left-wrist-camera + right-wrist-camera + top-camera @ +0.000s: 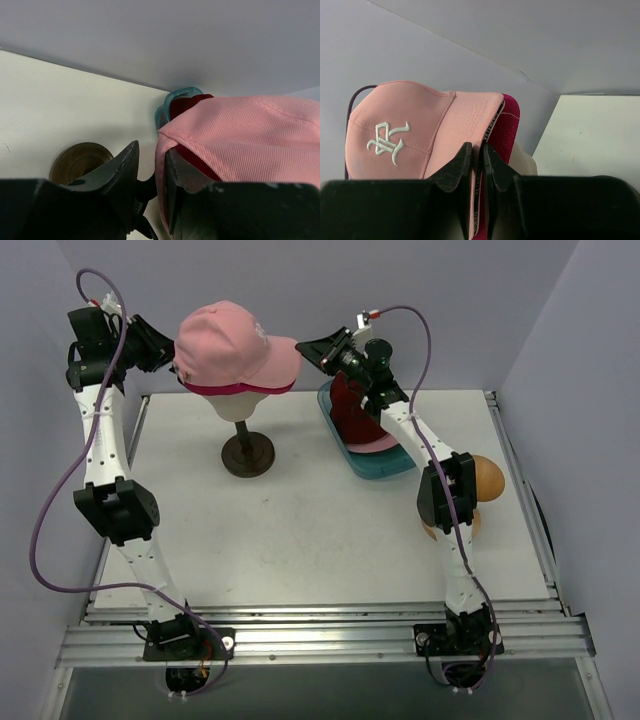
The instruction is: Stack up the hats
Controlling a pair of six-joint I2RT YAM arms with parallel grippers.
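Pale pink peaked cap (230, 340) sits over magenta peaked cap (238, 388) on the head form (240, 406), with only the magenta rim showing.

Right gripper (476, 147) is pinched nearly shut on the pink cap's peak edge. Left gripper (151, 150) is at the cap's back with jaws parted. The back hem lies loose in the gap against 1 finger, not clamped.

Step looks like seating the pink cap. Best to hold the peak steady so both peaks line up, then back the left arm straight off without snagging the hem.

Count:
- 2 arms, 2 grippers.
- 2 caps stacked.
- 1 dark red hat (355, 410) in the teal tray (372, 470).
- 1 pale pink bucket hat (380, 444) under it, only an edge visible.
- 1 head form, 1 tray.
- 1 tan rounded thing (487, 478) behind the right arm.
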